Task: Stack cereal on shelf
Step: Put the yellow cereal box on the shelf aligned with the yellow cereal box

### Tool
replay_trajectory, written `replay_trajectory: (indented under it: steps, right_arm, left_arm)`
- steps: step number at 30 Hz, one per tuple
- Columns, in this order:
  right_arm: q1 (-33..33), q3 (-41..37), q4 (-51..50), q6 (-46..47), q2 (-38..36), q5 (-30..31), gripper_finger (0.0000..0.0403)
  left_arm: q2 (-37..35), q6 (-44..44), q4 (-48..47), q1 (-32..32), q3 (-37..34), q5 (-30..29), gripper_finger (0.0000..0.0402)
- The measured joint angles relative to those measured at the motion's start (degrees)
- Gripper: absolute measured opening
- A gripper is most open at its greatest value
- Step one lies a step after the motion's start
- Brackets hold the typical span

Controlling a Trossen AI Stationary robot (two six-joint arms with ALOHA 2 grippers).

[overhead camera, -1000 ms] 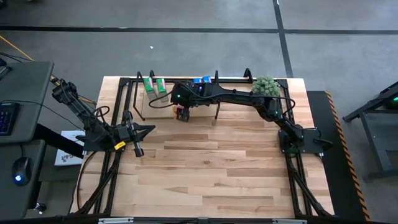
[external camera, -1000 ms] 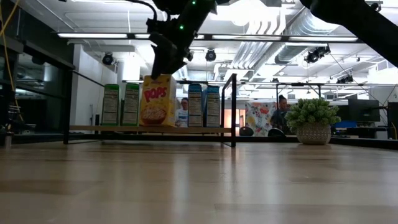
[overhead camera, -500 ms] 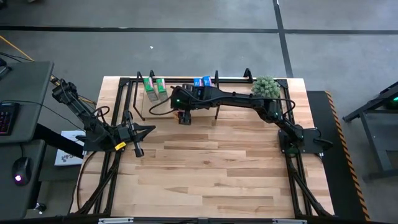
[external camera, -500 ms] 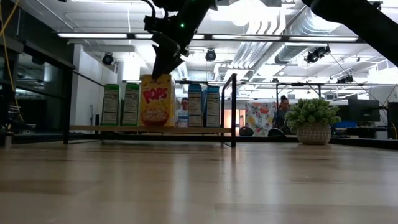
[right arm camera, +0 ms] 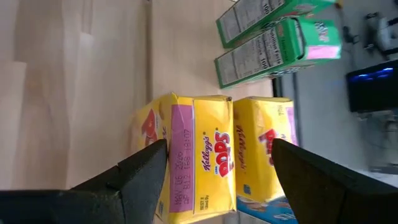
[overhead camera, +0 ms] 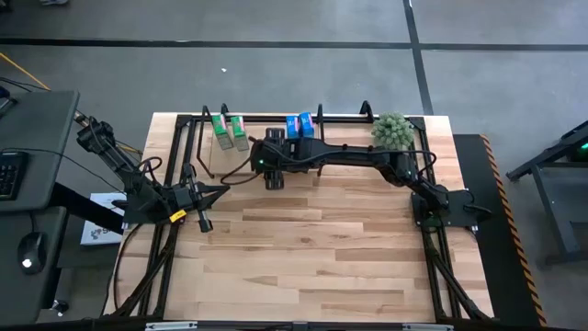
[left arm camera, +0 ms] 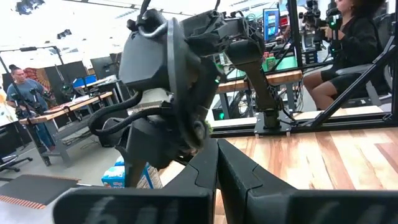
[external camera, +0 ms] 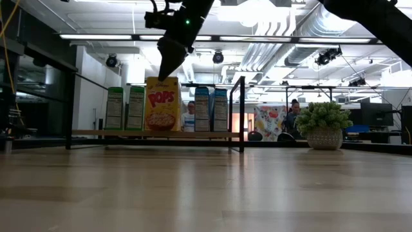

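On the shelf (external camera: 154, 135), green boxes (external camera: 125, 108), the yellow box (external camera: 161, 104) and blue boxes (external camera: 211, 109) stand in a row, with a narrow gap between yellow and blue. The right hand (external camera: 168, 57) hangs open just above the yellow box. The plant (external camera: 324, 124) stands beside the shelf. The table (overhead camera: 303, 248) in front lies free.

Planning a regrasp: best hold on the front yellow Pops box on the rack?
Take the yellow Pops box by its narrow top edge, from above. It stands upright on the shelf, green boxes close beside; the right end effector, open, hangs just over it.
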Motion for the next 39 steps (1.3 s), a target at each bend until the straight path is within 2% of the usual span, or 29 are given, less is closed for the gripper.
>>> replay_trajectory:
  steps: [4, 15, 30, 39]
  right_arm:
    - [1.18, 0.00, -0.09, -0.17, -0.02, 3.53, 0.0281]
    - [1.85, 0.02, -0.51, 1.07, 2.20, 4.34, 0.0281]
    - [3.62, 0.02, 1.64, -2.01, 4.37, 15.77, 0.0282]
    - [5.97, 0.02, 1.85, -2.02, 4.37, 19.34, 0.0282]
  left_arm:
    - [0.02, 0.00, -0.02, -0.02, 0.00, 0.01, 0.0003]
    - [0.00, 0.02, -0.20, -0.02, -0.02, 0.00, 0.0003]
    - [0.02, 0.00, -0.89, -0.02, -0.04, 0.02, 0.0003]
    - [0.02, -0.02, -1.16, -0.02, -0.04, 0.02, 0.0003]
